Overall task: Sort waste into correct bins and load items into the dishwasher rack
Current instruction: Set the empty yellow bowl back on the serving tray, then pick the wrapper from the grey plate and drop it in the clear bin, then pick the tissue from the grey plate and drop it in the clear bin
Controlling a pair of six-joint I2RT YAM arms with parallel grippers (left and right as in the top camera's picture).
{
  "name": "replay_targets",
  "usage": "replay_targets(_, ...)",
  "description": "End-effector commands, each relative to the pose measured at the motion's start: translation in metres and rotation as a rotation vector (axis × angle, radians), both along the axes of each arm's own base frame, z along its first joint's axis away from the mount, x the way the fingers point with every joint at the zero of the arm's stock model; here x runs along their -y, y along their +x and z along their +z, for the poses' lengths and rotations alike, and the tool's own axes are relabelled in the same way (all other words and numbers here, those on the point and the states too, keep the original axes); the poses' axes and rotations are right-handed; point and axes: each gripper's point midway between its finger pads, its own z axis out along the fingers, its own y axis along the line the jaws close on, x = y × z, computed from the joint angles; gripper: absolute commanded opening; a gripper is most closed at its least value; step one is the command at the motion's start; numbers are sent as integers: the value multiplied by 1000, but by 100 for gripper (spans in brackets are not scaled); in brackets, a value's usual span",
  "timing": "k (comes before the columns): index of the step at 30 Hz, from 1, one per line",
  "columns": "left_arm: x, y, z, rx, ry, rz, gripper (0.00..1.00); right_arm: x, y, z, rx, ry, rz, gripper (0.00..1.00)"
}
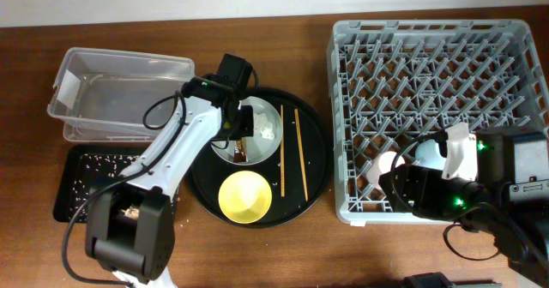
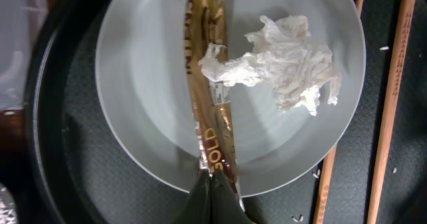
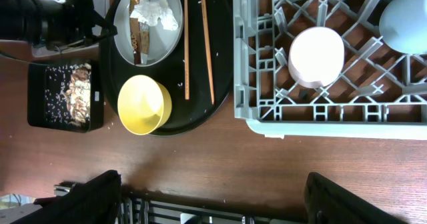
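left gripper point(image 2: 211, 189) shut and empty above plate point(image 2: 140, 84) | tissue point(image 2: 287, 61) at 2 o'clock | right gripper point(image 3: 213, 187) spread wide, empty

from overhead, the left arm point(image 1: 176, 147) crosses the large round black tray point(image 1: 316, 172) from 7 o'clock. on the pale grey-green round plate point(image 2: 140, 84), a small brown-gold wrapper point(image 2: 212, 124) lying loose and a crumpled white tissue point(image 2: 287, 64) at 2 o'clock leave the 9 o'clock half bare. two thin wooden chopsticks point(image 1: 300, 151) bar its 3 o'clock side, a small yellow bowl point(image 1: 244, 195) its 6 o'clock.
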Motion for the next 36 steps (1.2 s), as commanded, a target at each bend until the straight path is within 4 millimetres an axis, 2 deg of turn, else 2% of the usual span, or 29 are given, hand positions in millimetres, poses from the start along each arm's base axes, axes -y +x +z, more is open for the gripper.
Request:
replay_targets(1, -7, 4, 35, 87, 4, 10, 16, 0, 0, 2, 11, -8, 4, 88)
replay_targets(2, -5, -2, 24, 52, 6, 3, 40, 0, 0, 2, 12, -8, 4, 88)
replay_targets(3, -8, -8, 3, 16, 20, 10, 47, 0, 0, 2, 12, -8, 4, 88)
replay_targets(4, -10, -12, -26, -26, 34, 21, 50, 0, 0, 2, 11, -8, 4, 88)
replay_targets(5, -10, -13, -46, -62, 49, 26, 50, 0, -1, 2, 10, -8, 4, 88)
replay_targets(6, -9, -14, -60, -91, 53, 25, 47, 0, 0, 2, 11, -8, 4, 88)
replay_targets(8, -8, -14, -68, -102, 53, 23, 28, 0, 0, 2, 11, -8, 4, 88)
replay_targets(10, -9, -16, -68, -112, 56, 23, 0, 0, -1, 2, 10, -8, 4, 88)
replay_targets(11, -11, -19, -63, -124, 63, 24, 0, 0, -1, 2, 10, -8, 4, 88)
replay_targets(13, -21, -12, -23, -87, 50, 60, 0, 0, -1, 2, 10, -8, 4, 88)
replay_targets(15, -40, 6, 48, 38, -1, 121, 0, 0, -1, 2, 10, -8, 4, 88)
replay_targets(16, -48, 13, 75, 104, -23, 143, 0, 0, -1, 2, 10, -8, 4, 88)
replay_targets(17, -70, 26, 106, 211, -12, 201, 0, 0, -1, 2, 10, -8, 4, 88)
replay_targets(18, -94, 36, 112, 255, 31, 260, 0, 0, -1, 2, 10, -8, 4, 88)
replay_targets(20, -128, 51, 102, 271, 63, 375, 0, 0, 0, 2, 11, -8, 4, 88)
replay_targets(22, -163, 75, 65, 241, 56, 476, 1, 0, 0, 2, 11, -7, 4, 88)
replay_targets(23, -159, 82, 56, 225, 13, 382, 29, 0, 0, 2, 11, -8, 4, 88)
replay_targets(24, -158, 80, 62, 224, 18, 352, 43, 0, 0, 2, 11, -8, 4, 88)
replay_targets(25, -152, 75, 78, 222, 13, 335, 44, 0, 0, 2, 11, -8, 4, 88)
replay_targets(26, -137, 69, 92, 223, -5, 303, 50, 0, -1, 2, 10, -8, 4, 88)
replay_targets(27, -114, 60, 102, 227, -14, 251, 59, 0, -1, 2, 9, -8, 4, 88)
replay_targets(28, -86, 51, 101, 205, -20, 187, 72, 0, -1, 2, 6, -8, 4, 88)
replay_targets(30, -32, 39, 72, 170, 5, 67, 72, 0, -2, 1, 1, -8, 4, 88)
replay_targets(31, -14, 36, 52, 168, 35, 23, 72, 0, -2, 1, 1, -9, 4, 88)
replay_targets(33, 21, 34, -3, 149, 51, -57, 71, 0, -2, 1, 1, -9, 4, 88)
replay_targets(35, 42, 33, -47, 118, 77, -146, 72, 0, -2, 1, 2, -9, 4, 88)
replay_targets(36, 41, 32, -66, 93, 107, -147, 62, 0, -3, 1, 0, -9, 4, 88)
